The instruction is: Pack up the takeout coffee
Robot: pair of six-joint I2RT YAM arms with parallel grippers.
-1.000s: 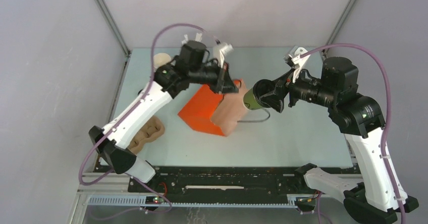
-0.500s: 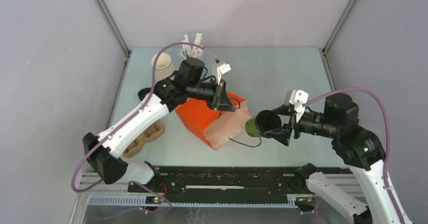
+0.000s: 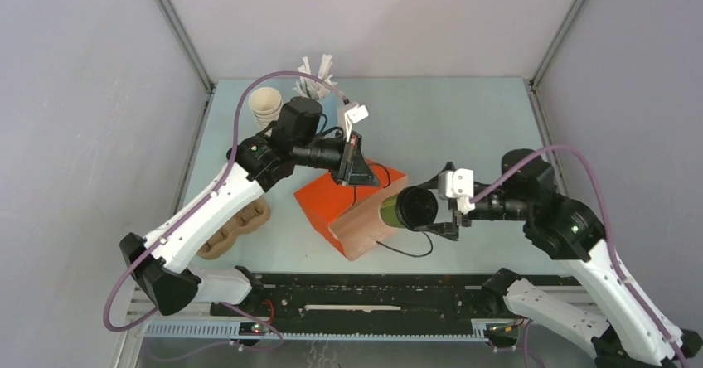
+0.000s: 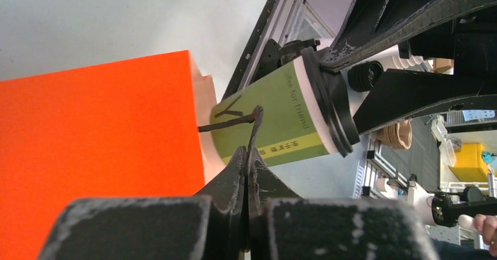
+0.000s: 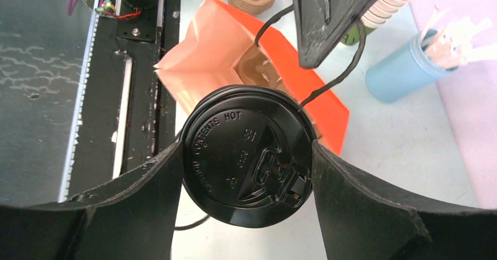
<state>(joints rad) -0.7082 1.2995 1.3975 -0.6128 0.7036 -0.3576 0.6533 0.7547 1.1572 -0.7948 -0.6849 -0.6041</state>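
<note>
Takeout coffee (image 3: 408, 209) sideways between right jaws, base at orange bag (image 3: 325, 202) mouth

The bag (image 3: 332, 200) is held up by its handle in the left gripper mid-table (image 3: 464, 119), mouth facing the near-right corner. The cup (image 3: 403, 210) is hanging sideways at that mouth, base toward it. The carrier (image 3: 238, 223) is sitting by the left edge. The stack (image 3: 265, 105) and stick cup (image 5: 404, 69) are standing near the far-left corner.

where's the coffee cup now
Top view, right of centre: the coffee cup is held sideways in the right hand, its base at the orange bag's mouth.
</note>
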